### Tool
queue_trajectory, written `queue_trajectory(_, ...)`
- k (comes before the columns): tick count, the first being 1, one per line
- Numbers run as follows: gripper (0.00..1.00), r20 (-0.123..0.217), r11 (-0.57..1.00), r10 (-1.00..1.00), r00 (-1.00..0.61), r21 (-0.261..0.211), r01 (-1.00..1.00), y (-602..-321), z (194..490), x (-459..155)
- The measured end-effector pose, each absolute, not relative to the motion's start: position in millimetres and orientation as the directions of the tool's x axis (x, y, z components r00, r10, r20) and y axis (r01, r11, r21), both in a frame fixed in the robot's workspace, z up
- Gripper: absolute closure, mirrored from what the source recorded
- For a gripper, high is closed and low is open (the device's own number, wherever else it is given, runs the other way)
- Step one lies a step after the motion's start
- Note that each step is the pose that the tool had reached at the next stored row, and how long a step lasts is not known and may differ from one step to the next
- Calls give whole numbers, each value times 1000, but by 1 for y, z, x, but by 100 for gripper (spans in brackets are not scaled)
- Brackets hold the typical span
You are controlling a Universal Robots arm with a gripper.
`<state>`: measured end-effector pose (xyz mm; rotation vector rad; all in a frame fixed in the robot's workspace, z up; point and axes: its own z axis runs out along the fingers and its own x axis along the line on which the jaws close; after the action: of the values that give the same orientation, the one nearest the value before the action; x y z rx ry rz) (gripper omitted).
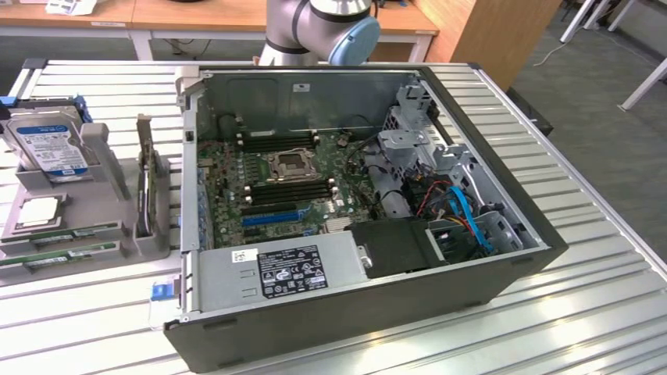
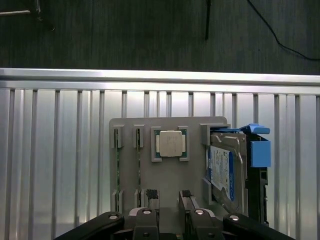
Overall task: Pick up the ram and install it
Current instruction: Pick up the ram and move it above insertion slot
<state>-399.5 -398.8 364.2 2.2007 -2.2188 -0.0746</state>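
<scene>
Ram (image 1: 65, 233) stands on edge in a slot of the grey holder (image 2: 167, 175), with a second stick just beside it. The holder rests on the slatted surface (image 1: 583, 312), at the exterior view's left of the open computer case (image 1: 365, 320). Above the holder, near the processor (image 2: 169, 143) and the hard drive (image 2: 222, 170), hangs the tool (image 2: 169, 194), its fingers apart with nothing between them.

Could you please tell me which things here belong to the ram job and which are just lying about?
For the job: ram sticks in the grey holder; black motherboard slots; open gripper.
Lying about: hard drive; processor chip; power supply; blue cables.
</scene>
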Motion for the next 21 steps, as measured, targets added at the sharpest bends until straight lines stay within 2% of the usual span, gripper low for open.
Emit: queue_trajectory(21,71,-23,8,-1000,-9,45,-999,-405,364,-400)
